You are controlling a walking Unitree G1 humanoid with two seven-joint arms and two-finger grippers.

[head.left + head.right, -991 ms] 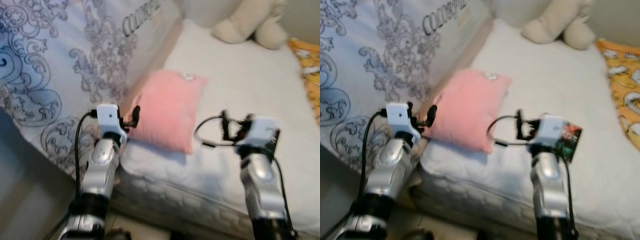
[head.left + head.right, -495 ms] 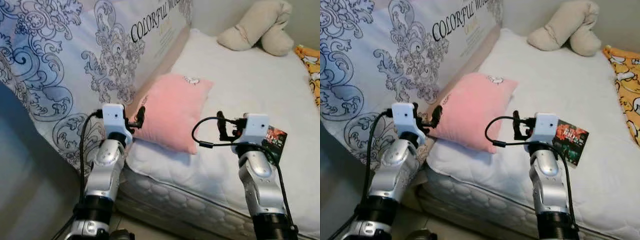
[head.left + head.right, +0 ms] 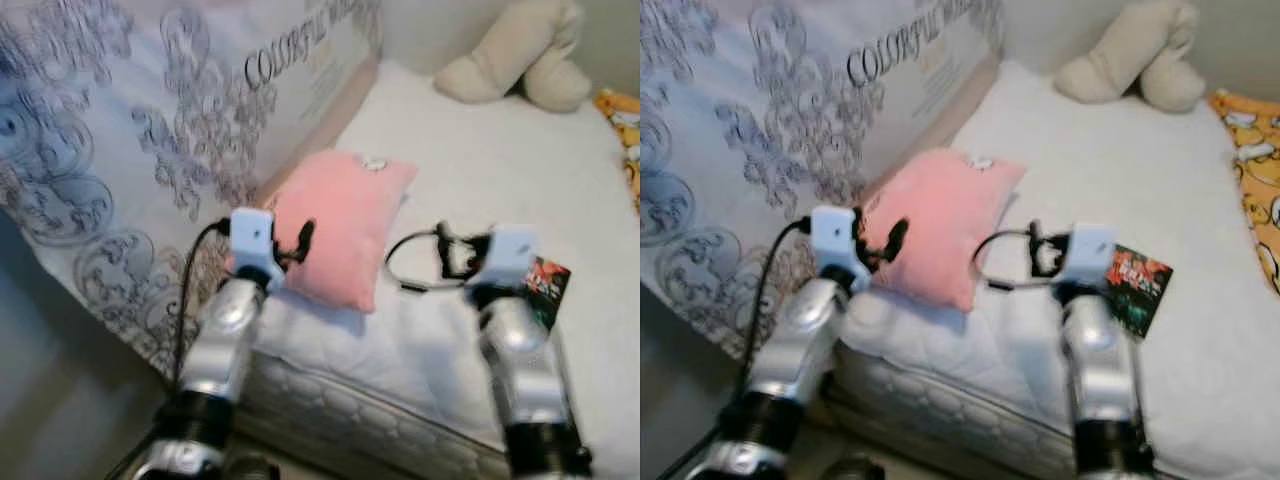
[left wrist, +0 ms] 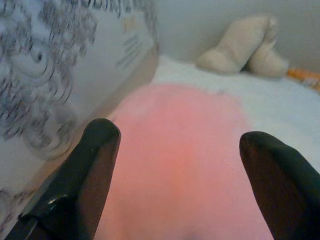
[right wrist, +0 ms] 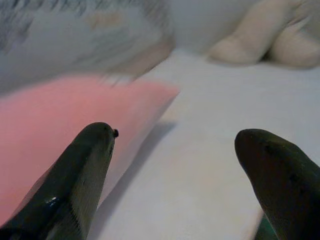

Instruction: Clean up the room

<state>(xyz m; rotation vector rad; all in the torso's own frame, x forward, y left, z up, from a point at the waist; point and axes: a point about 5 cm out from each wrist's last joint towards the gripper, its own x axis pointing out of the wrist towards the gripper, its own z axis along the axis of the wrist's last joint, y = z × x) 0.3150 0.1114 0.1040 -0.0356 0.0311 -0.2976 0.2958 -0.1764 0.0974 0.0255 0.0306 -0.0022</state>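
pink pillow [image 3: 345, 225] lies on mattress [image 3: 480, 160] beside patterned panel [image 3: 150, 130]. left gripper [image 4: 177, 165] and right gripper [image 5: 175, 165] spread wide, empty. pillow looks soft, light; best pinched at near edge.

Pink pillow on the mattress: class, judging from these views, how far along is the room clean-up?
Nothing looks done yet. The pink pillow lies at the mattress edge, ungrasped. In hand: the left tool, open, faces the pillow at close range; the right tool, also open, hangs over the bare mattress beside it. Left: gripping the pillow, and dealing with the dark booklet and the beige plush toy.
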